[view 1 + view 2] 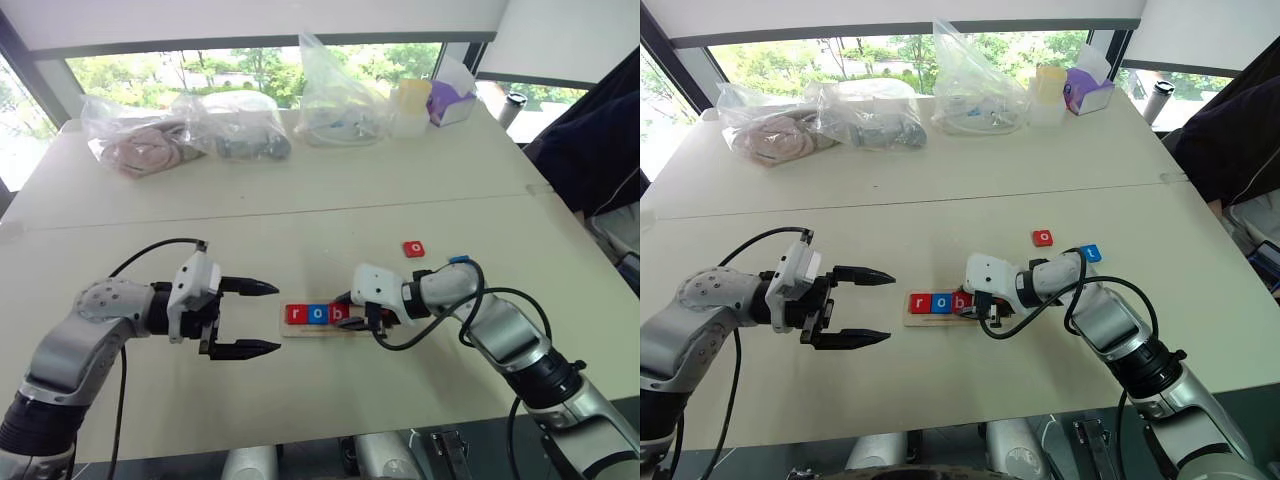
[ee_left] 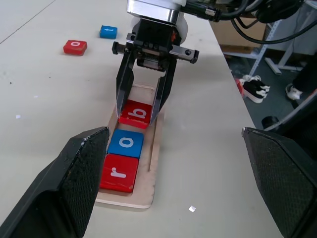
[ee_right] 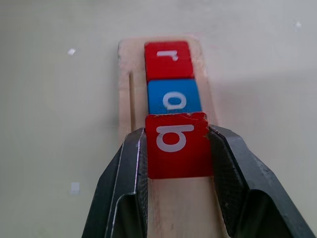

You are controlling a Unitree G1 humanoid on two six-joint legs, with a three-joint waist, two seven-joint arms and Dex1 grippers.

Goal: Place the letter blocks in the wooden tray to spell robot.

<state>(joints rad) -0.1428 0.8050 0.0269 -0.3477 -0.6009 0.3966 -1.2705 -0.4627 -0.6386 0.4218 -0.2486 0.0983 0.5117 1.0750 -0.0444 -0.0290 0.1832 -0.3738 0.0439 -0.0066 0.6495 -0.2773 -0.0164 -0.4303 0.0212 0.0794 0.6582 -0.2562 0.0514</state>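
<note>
The wooden tray [image 2: 154, 158] lies on the table between my two grippers. In it sit a red "r" block [image 1: 295, 314] and a blue "o" block [image 1: 318, 314] side by side. My right gripper [image 3: 178, 144] is shut on a red "b" block [image 3: 179, 144], held at the tray right after the blue "o" and slightly tilted. A loose red "o" block [image 1: 414, 248] and a blue "t" block [image 1: 1090, 253] lie on the table beyond the right arm. My left gripper [image 1: 276, 318] hovers open just left of the tray's "r" end, holding nothing.
Several clear plastic bags [image 1: 180, 140] with items, a purple box [image 1: 450, 100] and a cup [image 1: 512, 105] line the table's far edge. A person's dark sleeve [image 1: 590, 150] shows at the right. The table's front edge runs just below both arms.
</note>
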